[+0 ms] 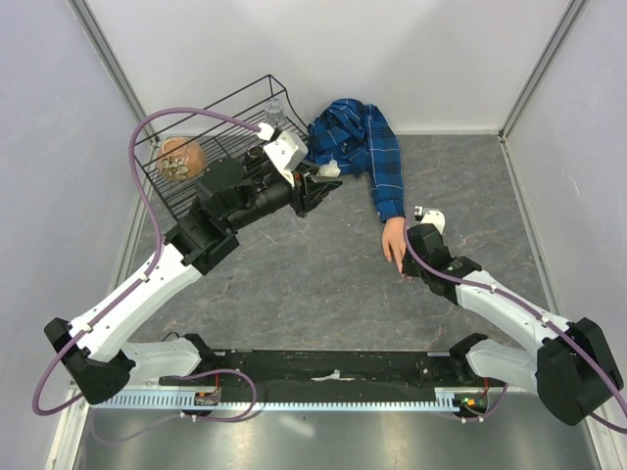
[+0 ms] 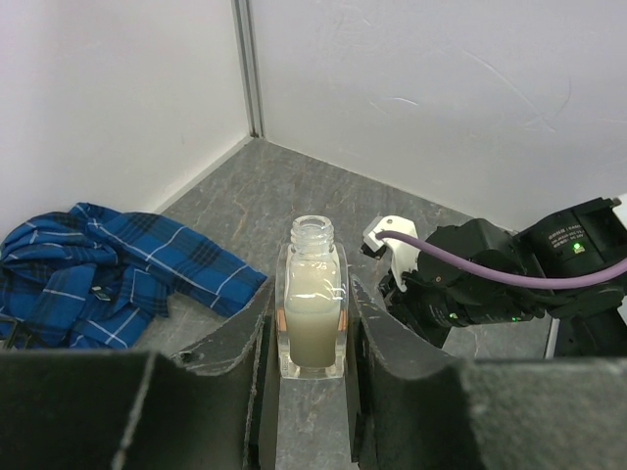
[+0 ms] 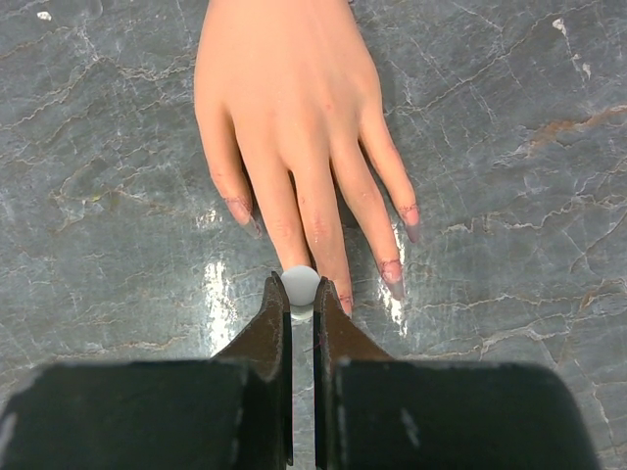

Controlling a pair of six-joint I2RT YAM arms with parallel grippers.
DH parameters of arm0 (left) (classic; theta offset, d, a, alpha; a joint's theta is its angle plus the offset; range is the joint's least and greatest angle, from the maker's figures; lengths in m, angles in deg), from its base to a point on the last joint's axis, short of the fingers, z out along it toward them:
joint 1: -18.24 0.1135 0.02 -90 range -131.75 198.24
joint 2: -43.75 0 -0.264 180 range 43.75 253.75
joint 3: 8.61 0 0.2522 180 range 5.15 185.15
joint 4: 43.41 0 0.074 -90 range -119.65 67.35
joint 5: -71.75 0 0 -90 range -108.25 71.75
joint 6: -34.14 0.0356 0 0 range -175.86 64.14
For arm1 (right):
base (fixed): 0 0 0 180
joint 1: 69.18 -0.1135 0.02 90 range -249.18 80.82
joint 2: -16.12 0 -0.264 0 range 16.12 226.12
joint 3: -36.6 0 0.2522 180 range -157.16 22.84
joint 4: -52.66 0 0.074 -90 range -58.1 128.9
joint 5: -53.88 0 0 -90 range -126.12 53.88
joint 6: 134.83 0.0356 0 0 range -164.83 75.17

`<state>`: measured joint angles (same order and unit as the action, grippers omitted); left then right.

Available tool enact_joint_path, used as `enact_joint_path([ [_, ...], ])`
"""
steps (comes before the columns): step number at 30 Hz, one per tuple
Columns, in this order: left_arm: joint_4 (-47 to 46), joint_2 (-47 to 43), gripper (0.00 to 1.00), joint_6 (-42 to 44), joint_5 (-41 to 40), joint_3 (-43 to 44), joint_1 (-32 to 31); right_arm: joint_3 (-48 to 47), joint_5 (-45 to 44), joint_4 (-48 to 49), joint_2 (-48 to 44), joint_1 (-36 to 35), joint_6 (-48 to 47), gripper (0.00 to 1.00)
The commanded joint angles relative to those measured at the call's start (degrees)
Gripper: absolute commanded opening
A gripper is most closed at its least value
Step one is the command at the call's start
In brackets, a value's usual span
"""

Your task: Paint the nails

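The grey stone-patterned table (image 1: 323,294) fills the top view. On it, at about 10 o'clock, stands a black wire basket (image 1: 206,110) with a round brownish object (image 1: 181,159) inside. At 12 to 1 o'clock a blue plaid sleeve (image 1: 377,157) lies crumpled, its cuff running down towards 3 o'clock. There the mannequin hand (image 1: 394,240) lies flat on the table, palm down, fingers pointing to 6 o'clock.

The left gripper (image 1: 318,186) sits near 12 o'clock, just beside the crumpled cloth. Its jaws are clamped on an uncapped clear bottle (image 2: 313,323), held upright and roughly half full of pale cream liquid.

The right gripper (image 3: 302,294) comes at the hand from about 4 o'clock. Its jaws are pinched nearly together on a small white round cap (image 3: 300,284). The cap sits right at one fingertip and hides it; whether a brush touches there cannot be told.

The nails (image 3: 392,274) tip the spread fingers, and the ones in view show a dull pink-red tint
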<state>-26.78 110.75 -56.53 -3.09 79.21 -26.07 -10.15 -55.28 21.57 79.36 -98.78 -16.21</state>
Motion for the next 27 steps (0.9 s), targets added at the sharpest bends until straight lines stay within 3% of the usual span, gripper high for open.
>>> enact_joint_path([
  [1, -2.7, 0.2, 0.02, -0.3, 0.4, 2.8, 0.5, 0.0, 0.3, 2.6, 0.8, 0.6, -0.8, 0.00],
  [27, -2.1, 0.1, 0.02, -0.3, 0.8, 2.4, 1.2, 0.3, 0.7, 4.0, 2.2, 1.5, -1.6, 0.00],
])
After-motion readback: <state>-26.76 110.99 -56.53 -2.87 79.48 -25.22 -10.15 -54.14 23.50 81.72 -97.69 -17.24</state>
